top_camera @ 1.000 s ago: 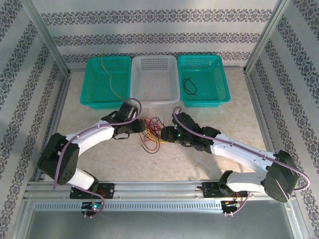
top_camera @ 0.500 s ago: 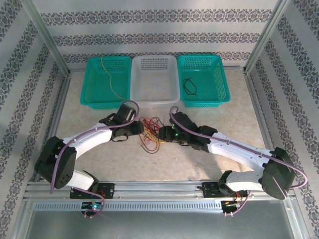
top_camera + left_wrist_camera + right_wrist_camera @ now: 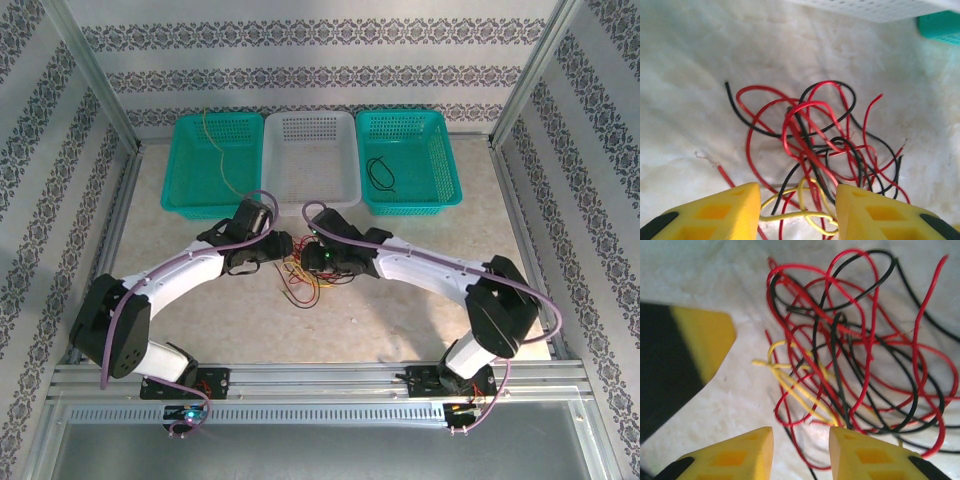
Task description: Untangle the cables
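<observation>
The cables (image 3: pixel 304 272) lie as one tangle of red, black and yellow wire on the table's middle. My left gripper (image 3: pixel 282 248) sits at the tangle's left edge and my right gripper (image 3: pixel 309 258) at its upper right, almost touching each other. In the left wrist view the left gripper (image 3: pixel 797 195) is open, with loops of yellow wire (image 3: pixel 805 215) lying between its fingers, and red wire (image 3: pixel 790 120) and black wire (image 3: pixel 755 125) beyond. The right gripper (image 3: pixel 801 437) is open over a red loop (image 3: pixel 790 405), next to yellow wire (image 3: pixel 790 385) and black wire (image 3: pixel 837 340).
Three baskets stand at the back: a teal one (image 3: pixel 180 195) holding a yellow wire (image 3: pixel 222 160), a white one (image 3: pixel 310 200), and a teal one (image 3: pixel 440 190) holding a black wire (image 3: pixel 380 172). Metal frame rails border the table.
My right arm has swung left and forward over the tangle, ending close to the left gripper, and its jaws have narrowed a little. The left arm has barely moved.
</observation>
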